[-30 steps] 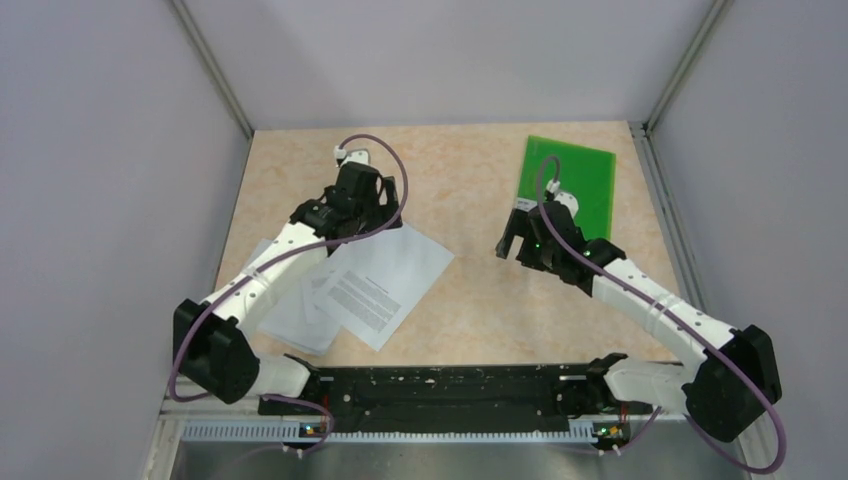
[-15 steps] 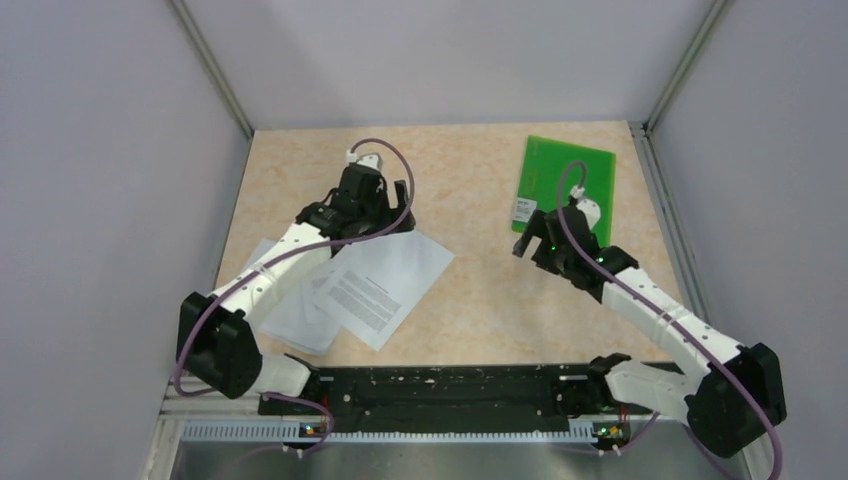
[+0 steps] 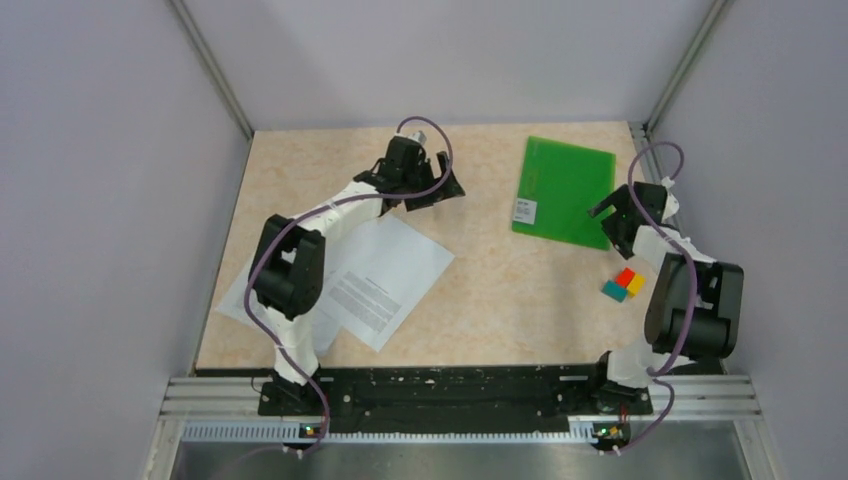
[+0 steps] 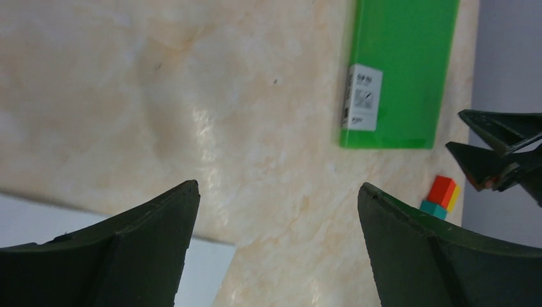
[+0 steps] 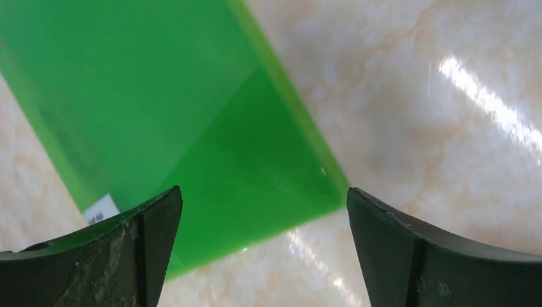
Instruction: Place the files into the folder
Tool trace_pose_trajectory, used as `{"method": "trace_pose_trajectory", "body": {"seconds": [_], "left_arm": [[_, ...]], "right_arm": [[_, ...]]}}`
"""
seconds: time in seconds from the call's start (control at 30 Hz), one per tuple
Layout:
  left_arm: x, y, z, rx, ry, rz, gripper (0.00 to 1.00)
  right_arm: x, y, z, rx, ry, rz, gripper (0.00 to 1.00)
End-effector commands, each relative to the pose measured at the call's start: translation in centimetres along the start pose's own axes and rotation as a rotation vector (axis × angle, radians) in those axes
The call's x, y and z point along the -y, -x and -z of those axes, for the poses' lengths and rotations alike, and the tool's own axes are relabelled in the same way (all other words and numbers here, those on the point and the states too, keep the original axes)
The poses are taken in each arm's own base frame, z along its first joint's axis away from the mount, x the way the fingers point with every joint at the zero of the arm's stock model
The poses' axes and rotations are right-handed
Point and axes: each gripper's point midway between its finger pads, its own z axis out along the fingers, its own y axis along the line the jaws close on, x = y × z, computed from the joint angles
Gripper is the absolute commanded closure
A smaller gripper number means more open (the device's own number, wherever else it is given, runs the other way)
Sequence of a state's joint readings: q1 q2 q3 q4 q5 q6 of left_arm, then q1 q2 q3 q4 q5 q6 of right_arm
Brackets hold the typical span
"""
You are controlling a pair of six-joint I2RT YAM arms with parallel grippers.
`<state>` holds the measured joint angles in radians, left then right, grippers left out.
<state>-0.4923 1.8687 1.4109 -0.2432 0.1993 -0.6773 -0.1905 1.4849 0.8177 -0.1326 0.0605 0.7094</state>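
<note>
Left end effector (image 4: 278, 192): wide open, empty.
Right end effector (image 5: 263, 192): wide open, empty, over green folder (image 3: 565, 190) corner.
White label (image 4: 362, 97) on folder, print on files (image 3: 385, 275): illegible.

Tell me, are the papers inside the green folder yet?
Not yet. Nothing looks done: the files lie loose on the table, and the folder lies flat and shut, apart from them. Neither arm holds anything: the left gripper hangs open over the table, the right gripper open above the folder's corner. Left to do: open the folder and slip the files in.
</note>
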Motion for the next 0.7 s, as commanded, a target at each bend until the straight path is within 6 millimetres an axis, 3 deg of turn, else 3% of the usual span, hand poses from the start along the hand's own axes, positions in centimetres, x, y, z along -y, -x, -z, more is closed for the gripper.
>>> {"method": "trace_pose_trajectory", "body": {"seconds": [0.0, 0.23, 0.4, 0.5, 0.67], "left_arm": [[5.8, 4.4, -2.8, 0.096, -0.188, 0.004, 0.02], [8.5, 4.4, -11.1, 0.062, -0.275, 0.037, 0.02], [10.3, 3.6, -16.2, 0.046, -0.306, 0.051, 0.02], [10.8, 3.0, -18.4, 0.057, -0.314, 0.106, 0.02], [11.6, 1.6, -20.2, 0.081, -0.304, 0.135, 0.02]], "right_arm": [[-2.7, 5.7, -3.2, 0.095, 0.138, -0.086, 0.01], [-3.1, 7.4, -8.2, 0.077, 0.095, -0.098, 0.01], [-2.8, 6.8, -11.3, -0.004, 0.047, -0.076, 0.01], [-2.8, 6.1, -12.5, -0.071, 0.031, -0.059, 0.01], [-4.2, 5.0, -13.2, -0.146, 0.044, -0.006, 0.01]]}}
